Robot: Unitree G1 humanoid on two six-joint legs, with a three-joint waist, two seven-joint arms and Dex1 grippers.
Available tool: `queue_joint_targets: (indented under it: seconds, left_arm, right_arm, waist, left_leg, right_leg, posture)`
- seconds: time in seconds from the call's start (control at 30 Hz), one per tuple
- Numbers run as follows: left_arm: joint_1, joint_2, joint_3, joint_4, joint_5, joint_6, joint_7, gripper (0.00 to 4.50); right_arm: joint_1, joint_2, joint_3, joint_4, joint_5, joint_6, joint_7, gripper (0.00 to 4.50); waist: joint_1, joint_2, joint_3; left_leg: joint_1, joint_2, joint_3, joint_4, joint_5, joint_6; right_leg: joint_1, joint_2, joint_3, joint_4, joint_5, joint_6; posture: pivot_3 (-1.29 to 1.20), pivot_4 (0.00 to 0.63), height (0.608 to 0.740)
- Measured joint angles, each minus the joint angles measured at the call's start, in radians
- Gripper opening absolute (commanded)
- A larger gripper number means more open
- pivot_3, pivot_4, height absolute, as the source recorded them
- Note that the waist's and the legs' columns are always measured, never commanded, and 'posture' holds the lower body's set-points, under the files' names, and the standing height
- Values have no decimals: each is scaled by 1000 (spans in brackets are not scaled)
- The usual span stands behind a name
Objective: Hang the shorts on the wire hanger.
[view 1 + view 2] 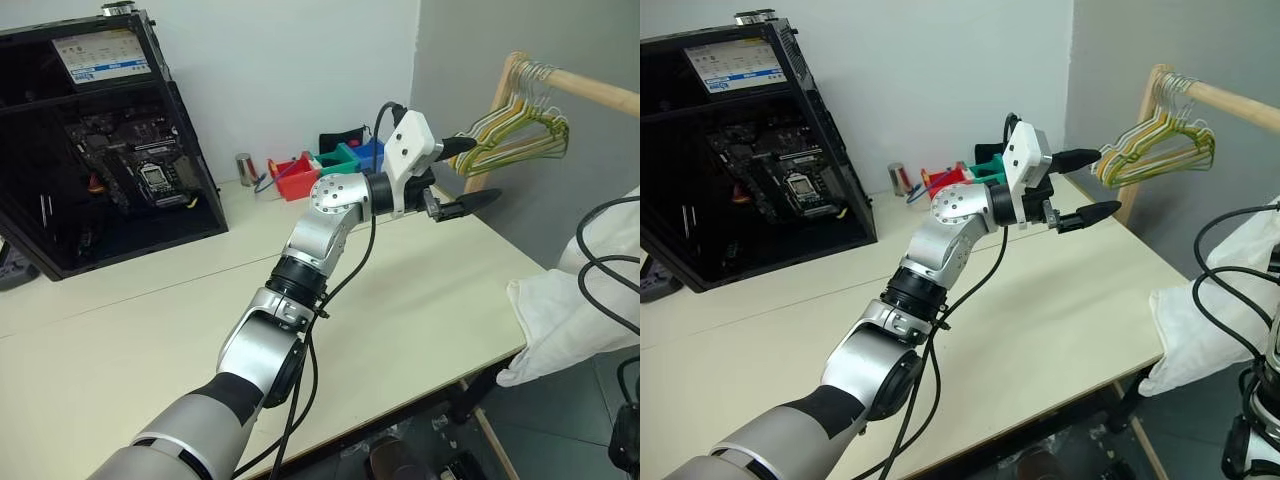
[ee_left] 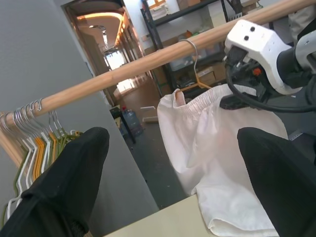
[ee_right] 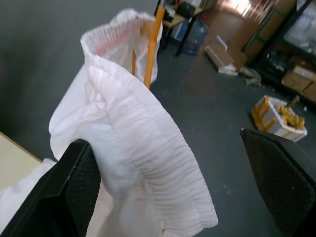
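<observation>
Softly gathered white shorts (image 2: 217, 148) (thin, crinkled) on golden wire hanger (image 2: 195, 81).

My left arm is silver metal with black joint bands and a loose black cable; a white housing sits behind my left gripper (image 1: 1072, 186) and its tapered black fingers (image 1: 1087, 214).

Cream table (image 1: 150, 320), white wall (image 1: 290, 70), wooden rack (image 1: 600, 92)
</observation>
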Motion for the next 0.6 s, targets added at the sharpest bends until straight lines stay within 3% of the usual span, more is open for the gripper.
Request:
queue_joint_targets:
  seconds: [0.3, 0.5, 0.6]
  left_arm:
    - [40, 26, 0, -63, -3, 43, 0, 4500]
    - [51, 37, 0, -84, -3, 57, 1, 4500]
    - [65, 52, 0, -98, -3, 67, 1, 4500]
  right_arm:
    - [-48, 12, 53, -59, 0, 0, 2, 4480]
    - [-59, 284, -50, -67, -55, 0, -7, 4480]
    - [-73, 283, -48, -74, -87, 0, -3, 4480]
  waist:
    - [2, 0, 0]
    - [2, -2, -1]
    - [2, 0, -1]
  left_leg:
    - [0, 0, 0, 0, 0, 0]
    - [0, 0, -2, 0, 0, 0]
    - [0, -1, -1, 0, 0, 0]
  right_leg:
    - [0, 0, 0, 0, 0, 0]
    - [0, 0, 0, 1, 0, 0]
    - [-1, -1, 0, 2, 0, 0]
  posture:
    - [-423, 0, 740]
    - [-423, 0, 740]
    - [-427, 0, 740]
